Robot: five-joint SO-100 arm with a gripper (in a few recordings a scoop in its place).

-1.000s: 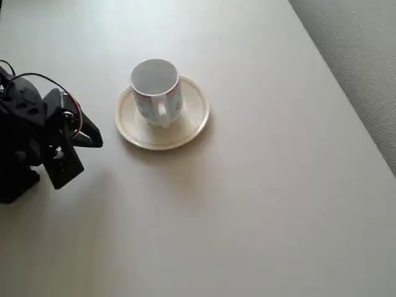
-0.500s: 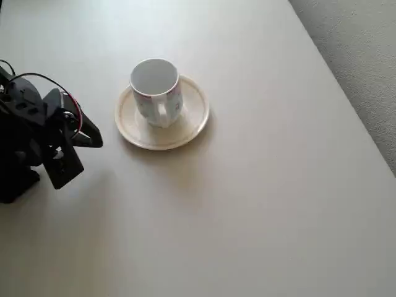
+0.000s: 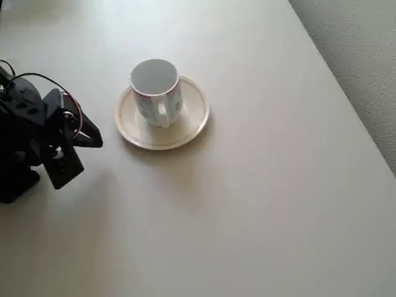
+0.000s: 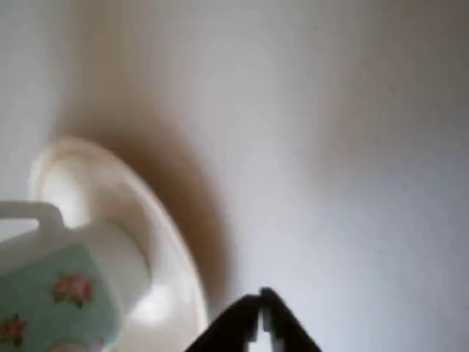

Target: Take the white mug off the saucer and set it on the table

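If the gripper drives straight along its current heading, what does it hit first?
Likely the saucer: in the overhead view the gripper points right toward its lower-left rim, short of the white mug. Height is unclear, and it may pass just below the rim over bare table.

Overhead view: a strip of grey, textured carpet [image 3: 362,59] occupies the upper right corner of the frame and runs down the right side. Its boundary is a straight diagonal from the top edge down to the right edge. Surface looks evenly speckled, uniformly lit, with nothing resting on the visible part.
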